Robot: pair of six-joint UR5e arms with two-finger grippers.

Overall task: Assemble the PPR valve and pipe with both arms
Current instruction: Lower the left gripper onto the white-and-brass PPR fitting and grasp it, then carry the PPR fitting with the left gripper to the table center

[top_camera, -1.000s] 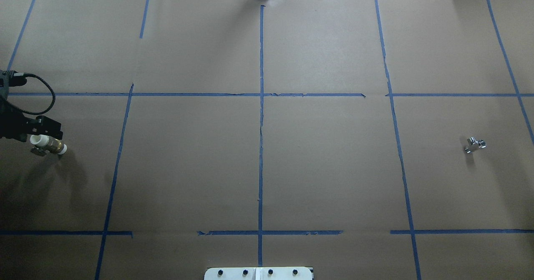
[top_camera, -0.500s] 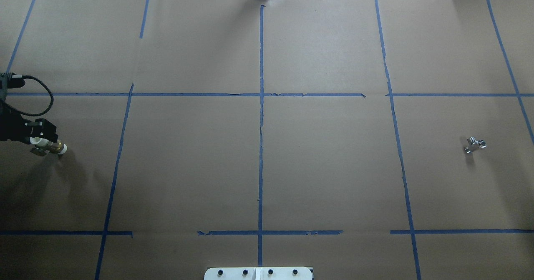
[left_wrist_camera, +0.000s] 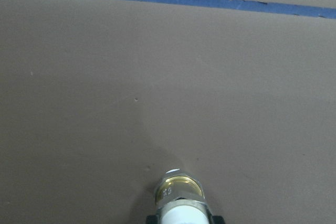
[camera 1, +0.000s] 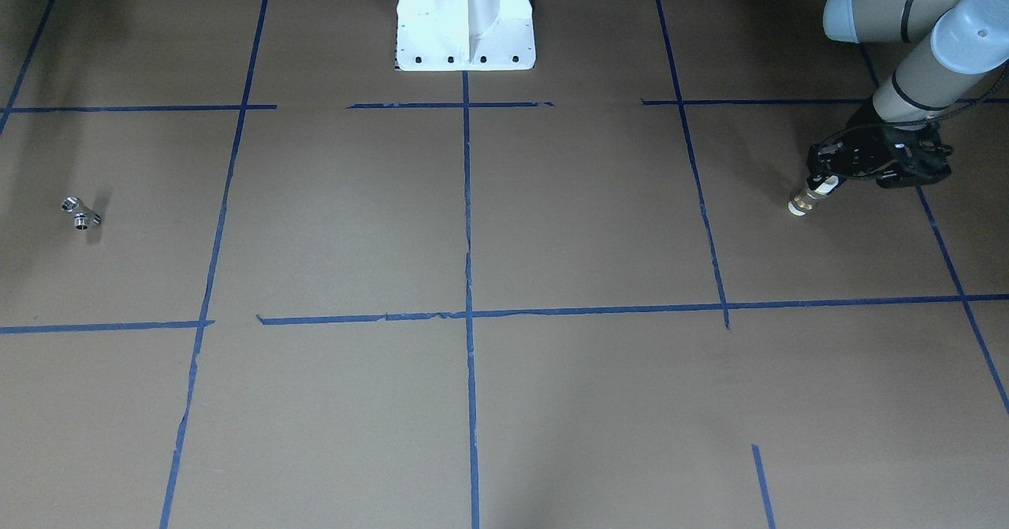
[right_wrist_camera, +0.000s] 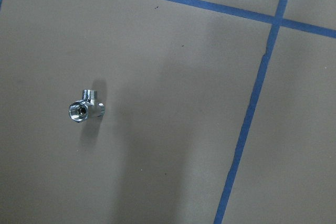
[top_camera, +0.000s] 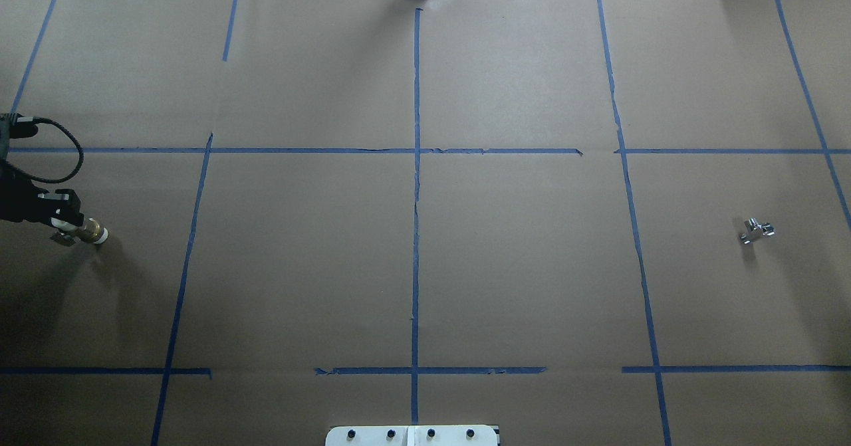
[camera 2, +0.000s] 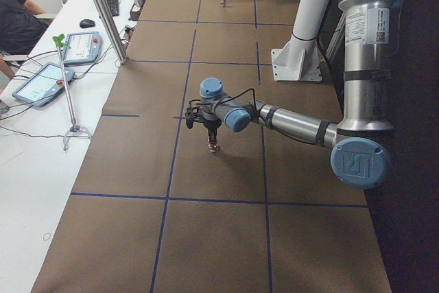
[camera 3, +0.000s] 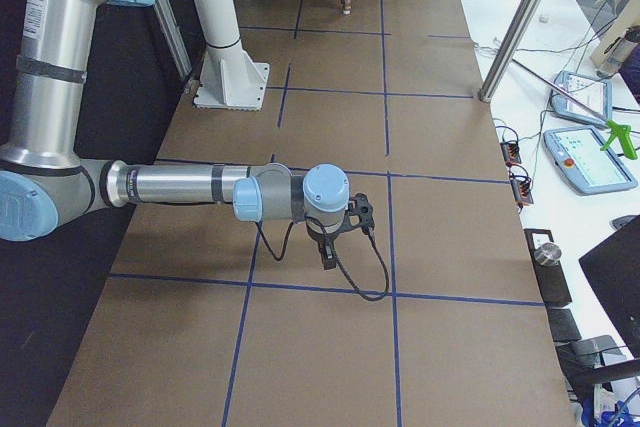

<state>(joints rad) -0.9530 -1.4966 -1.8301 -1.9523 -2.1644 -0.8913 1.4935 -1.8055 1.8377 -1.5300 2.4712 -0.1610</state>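
Observation:
My left gripper (top_camera: 61, 219) is shut on a short white pipe piece with a brass threaded end (top_camera: 92, 233), at the table's far left. The pipe points down, its brass end standing on the brown paper. It also shows in the front view (camera 1: 804, 201), in the left wrist view (left_wrist_camera: 179, 195) and in the left side view (camera 2: 213, 145). A small chrome valve (top_camera: 756, 230) lies alone on the right; it also shows in the right wrist view (right_wrist_camera: 85, 109) and the front view (camera 1: 80, 212). My right gripper (camera 3: 328, 247) hangs over the paper; I cannot tell whether it is open or shut.
The white pedestal base (camera 1: 465, 24) stands at the robot's edge of the table. Blue tape lines (top_camera: 416, 187) divide the brown paper into squares. A metal post (camera 2: 103, 12) and tablets (camera 2: 41, 80) stand on the white side bench.
My left gripper has closed on the pipe, and less of the pipe's white part shows. The pipe's brass tip stays at the same spot. The valve has not moved.

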